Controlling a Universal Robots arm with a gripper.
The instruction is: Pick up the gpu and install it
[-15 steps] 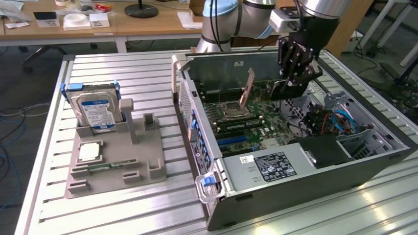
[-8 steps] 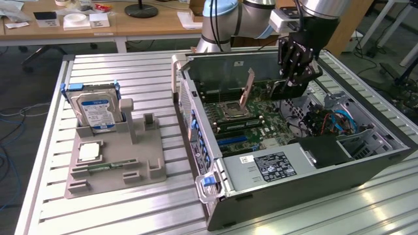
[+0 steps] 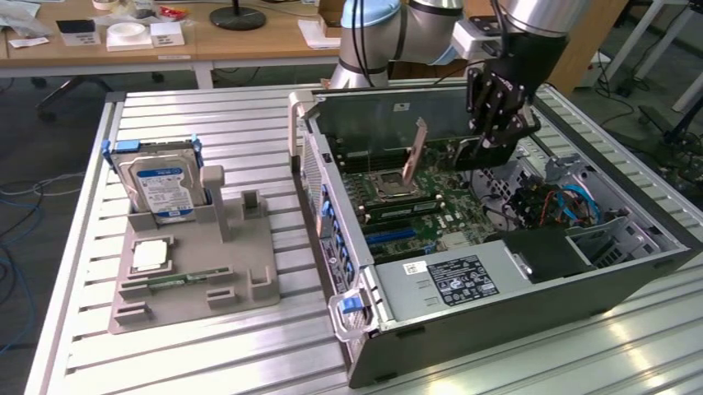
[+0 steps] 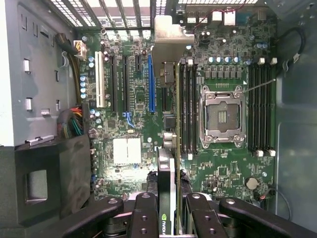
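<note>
One open computer case holds one motherboard. One gripper hangs above it, its fingers clamped on one gpu, which is held edge-on, seemingly over the slots and unseated. One hard drive stands outside.

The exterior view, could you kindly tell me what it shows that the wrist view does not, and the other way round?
Exterior view: the hard drive standing in the grey fixture on the slatted table, the robot arm, and the outer wall of the case. Wrist view: the logo on the edge of the gpu and the white slot on the board. Both: the gripper shut on the gpu over the motherboard, with its empty CPU socket.
</note>
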